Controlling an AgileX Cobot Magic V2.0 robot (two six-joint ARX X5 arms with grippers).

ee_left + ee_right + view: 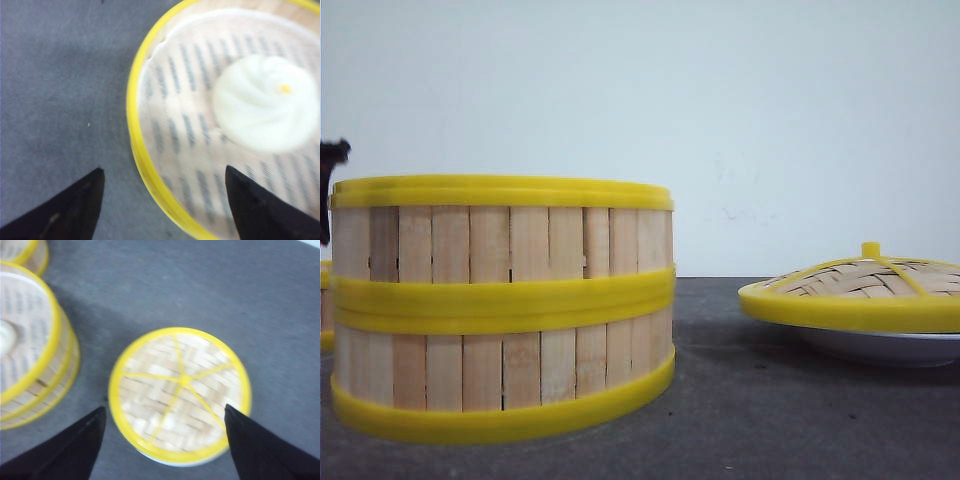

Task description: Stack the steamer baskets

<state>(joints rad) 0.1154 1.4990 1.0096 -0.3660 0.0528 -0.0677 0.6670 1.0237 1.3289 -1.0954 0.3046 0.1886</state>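
- Yellow-rimmed steamer baskets: two-high stack (505, 310) near left on the table (770, 420); third basket (326, 305) just beyond its left edge, mostly cut off.
- Left gripper (162, 207) hovers over a basket holding a bun (265, 102), jaws apart, empty, straddling the rim; blur hides which basket.
- Right gripper (162, 447) spread, empty, above the lid (180, 392) at right, resting on a white plate (890, 348).
- Judgement: left arm is nearer the third basket.
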